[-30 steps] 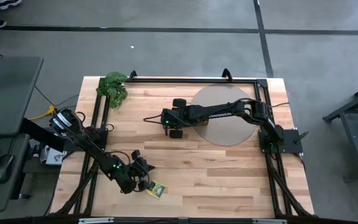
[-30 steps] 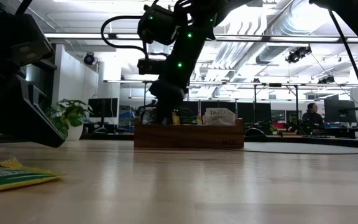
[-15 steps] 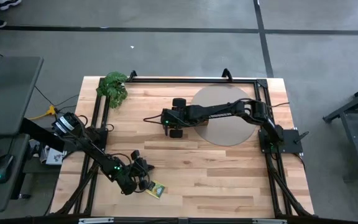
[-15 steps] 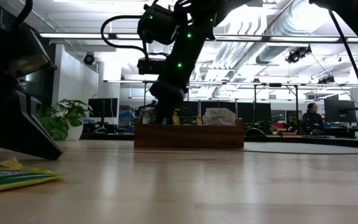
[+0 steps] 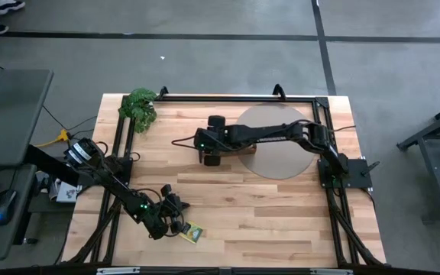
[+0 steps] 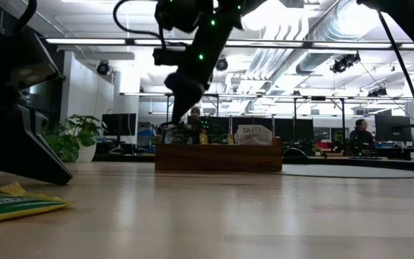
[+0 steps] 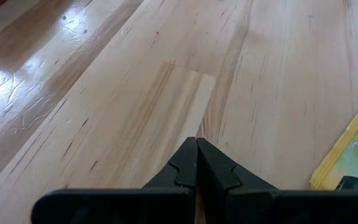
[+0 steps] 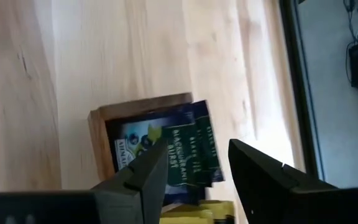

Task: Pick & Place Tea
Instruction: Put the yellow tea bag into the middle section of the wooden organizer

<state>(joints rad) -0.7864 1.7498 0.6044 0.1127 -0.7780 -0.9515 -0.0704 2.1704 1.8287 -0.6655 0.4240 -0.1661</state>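
Note:
A yellow-green tea sachet (image 5: 193, 231) lies flat on the wood near the table's near edge; it also shows in the low view (image 6: 13, 205) and at the rim of the left wrist view (image 7: 347, 155). My left gripper (image 5: 178, 223) (image 7: 196, 163) hovers just to its left, shut and holding nothing. The brown wooden tray (image 6: 218, 155) stands mid-table with sachets sticking up from it. My right gripper (image 5: 207, 145) (image 6: 173, 115) hangs open above the tray's left end. Between its fingers (image 8: 197, 163), dark green and blue sachets (image 8: 185, 146) lie in the end compartment (image 8: 98, 134).
A leafy plant (image 5: 140, 107) sits at the far left corner. A grey round mat (image 5: 281, 145) lies under the right arm. Black frame rails (image 5: 235, 97) run along the far, left and right sides. Bare wood (image 5: 273, 214) stretches across the near right part.
My right gripper has risen out of the tray and shifted slightly toward the table's left and far edges. Its fingers now hang above the tray's left end. My left gripper has sunk a little beside the yellow-green sachet, which has not moved.

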